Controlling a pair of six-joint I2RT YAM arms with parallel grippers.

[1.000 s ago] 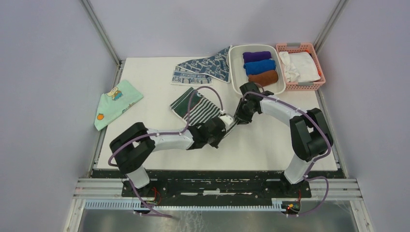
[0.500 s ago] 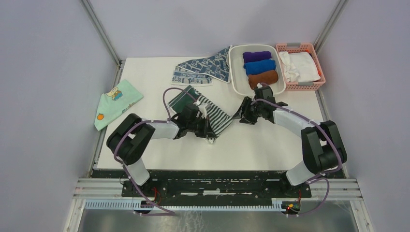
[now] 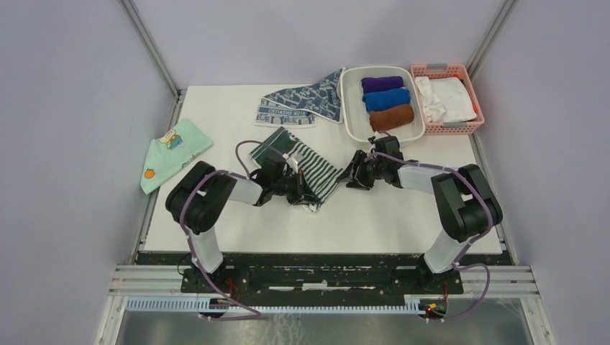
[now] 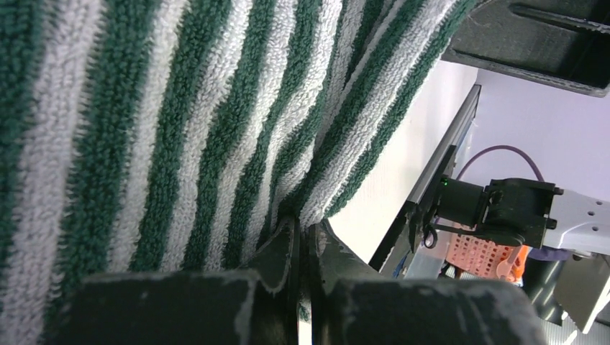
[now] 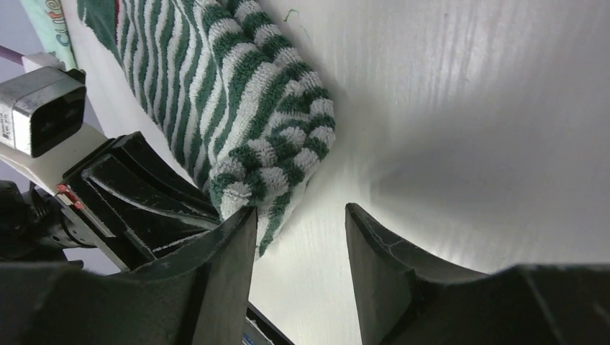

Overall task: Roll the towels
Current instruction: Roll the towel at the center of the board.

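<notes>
One striped towel (image 3: 315, 169) pinched by left tool (image 4: 303, 231), right tool (image 5: 299, 218) spread beside it; blue-grey patterned towelling and a mint printed towel apart.

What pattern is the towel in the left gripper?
The towel has dark green-and-white stripes; left wrist view shows it best.

From above, the left gripper (image 3: 301, 188) hides the near-left part of the striped towel (image 3: 324, 172); the left wrist view cuts it off top and left. Lettering on the blue-grey towel (image 3: 309, 93) is hard to read.
</notes>
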